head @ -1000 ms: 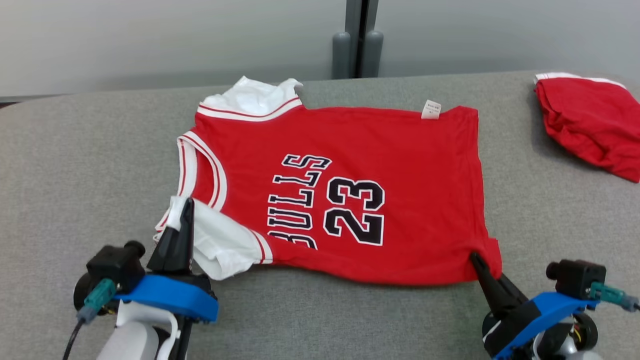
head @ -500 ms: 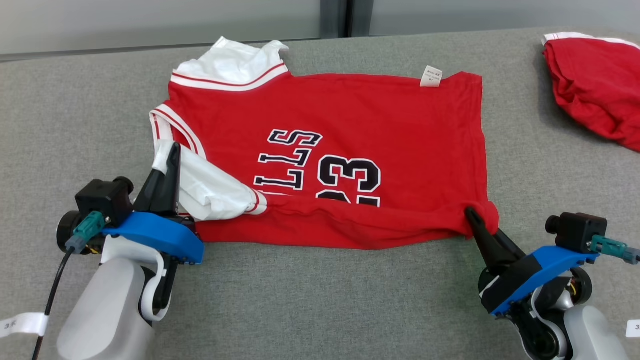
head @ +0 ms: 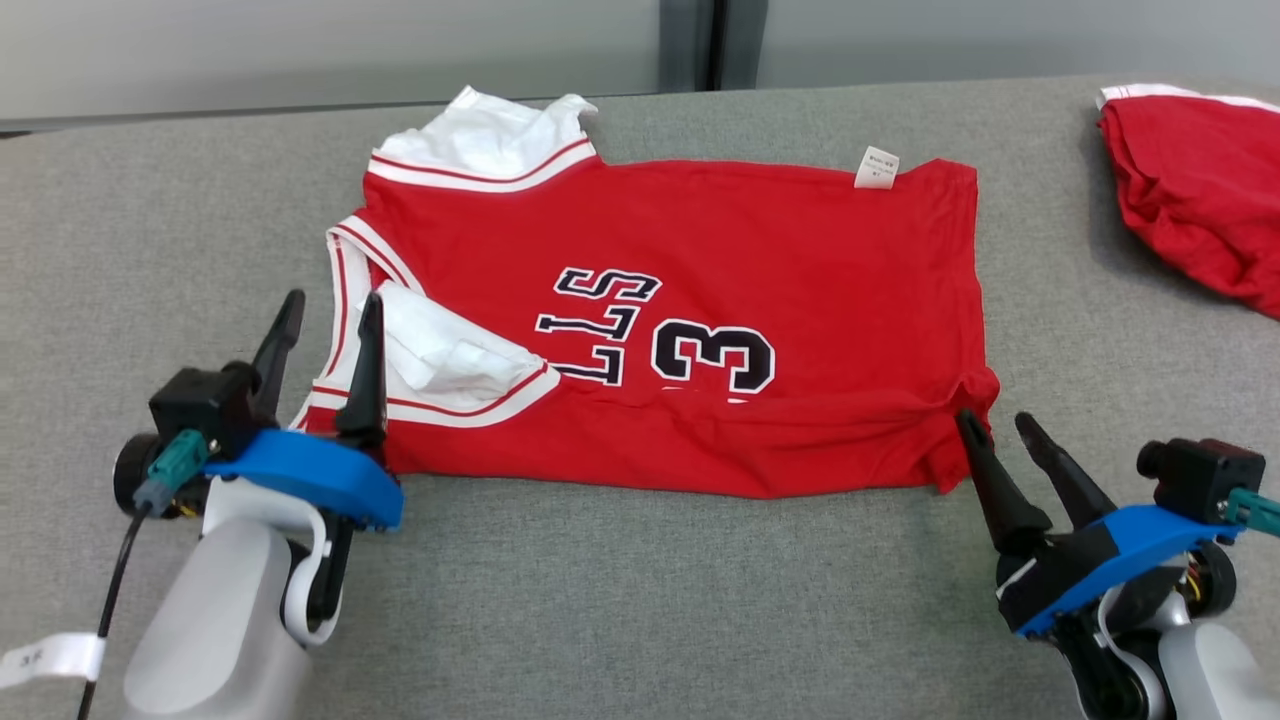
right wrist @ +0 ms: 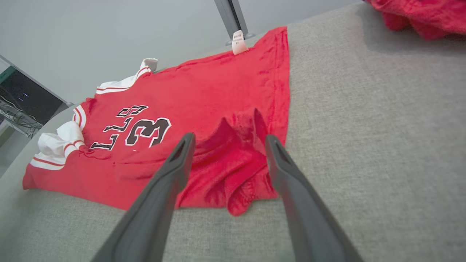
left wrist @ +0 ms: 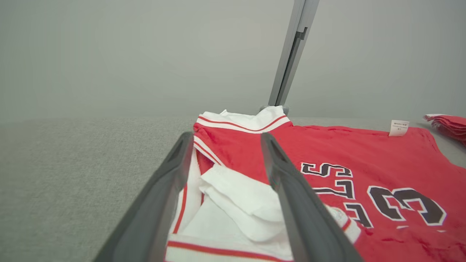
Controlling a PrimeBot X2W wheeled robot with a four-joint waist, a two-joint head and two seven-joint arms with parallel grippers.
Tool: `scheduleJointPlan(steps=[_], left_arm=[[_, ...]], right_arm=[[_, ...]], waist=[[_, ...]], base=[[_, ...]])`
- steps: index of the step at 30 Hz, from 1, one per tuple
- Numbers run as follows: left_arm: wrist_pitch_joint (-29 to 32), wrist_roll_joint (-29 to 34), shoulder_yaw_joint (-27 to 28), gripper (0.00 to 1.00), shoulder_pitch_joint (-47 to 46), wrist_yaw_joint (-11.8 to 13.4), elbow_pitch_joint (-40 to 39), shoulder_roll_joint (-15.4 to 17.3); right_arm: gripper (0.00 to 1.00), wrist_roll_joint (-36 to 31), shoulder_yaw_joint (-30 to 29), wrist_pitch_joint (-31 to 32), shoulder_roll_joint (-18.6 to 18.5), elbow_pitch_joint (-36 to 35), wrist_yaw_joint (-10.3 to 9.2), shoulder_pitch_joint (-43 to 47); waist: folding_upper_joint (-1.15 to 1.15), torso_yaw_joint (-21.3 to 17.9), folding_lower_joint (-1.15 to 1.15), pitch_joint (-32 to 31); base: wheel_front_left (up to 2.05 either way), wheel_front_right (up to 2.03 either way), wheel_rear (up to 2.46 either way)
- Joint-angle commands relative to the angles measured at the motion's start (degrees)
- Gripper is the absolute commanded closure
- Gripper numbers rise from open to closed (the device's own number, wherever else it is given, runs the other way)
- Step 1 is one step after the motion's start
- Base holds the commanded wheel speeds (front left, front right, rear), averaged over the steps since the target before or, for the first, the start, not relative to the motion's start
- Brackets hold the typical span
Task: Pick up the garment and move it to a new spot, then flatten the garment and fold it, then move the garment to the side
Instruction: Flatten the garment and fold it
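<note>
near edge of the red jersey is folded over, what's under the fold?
The fold of the red jersey overlaps the black print: only LLS and a 3 show beyond it. Any further print is covered, as is the grey table beneath.

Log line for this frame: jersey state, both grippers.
jersey: near edge folded over, on table | left gripper: open, at white sleeve | right gripper: open, at bunched hem corner
</note>
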Motion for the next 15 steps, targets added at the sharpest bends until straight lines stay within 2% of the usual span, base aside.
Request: scheduleJointPlan(steps=[1, 6, 15], left_arm=[[-0.3, 0.0, 0.0, 0.0, 1.1, 0.2, 0.3, 0.3], [-0.5, 0.2, 0.5, 0.0, 4.7, 0.8, 0.4, 0.9], [1.5, -0.2, -0.5, 0.0, 8.1, 1.2, 1.6, 1.7]], right_arm=[[0.0, -0.6, -0.3, -0.3, -0.5, 0.2, 0.03, 0.9], [0.0, -2.6, -0.7, -0.2, -1.8, 0.6, 0.03, 2.7], [0.0, -5.2, -0.5, -0.1, -1.4, 4.5, 0.04, 0.9]], waist=[[0.0, 0.1, 0.0, -0.4], [0.0, 0.5, 0.0, -1.4], [0.0, 1.2, 0.0, -0.9]], base=[[0.0, 0.0, 0.0], [0.0, 0.0, 0.0], [0.0, 0.0, 0.0]])
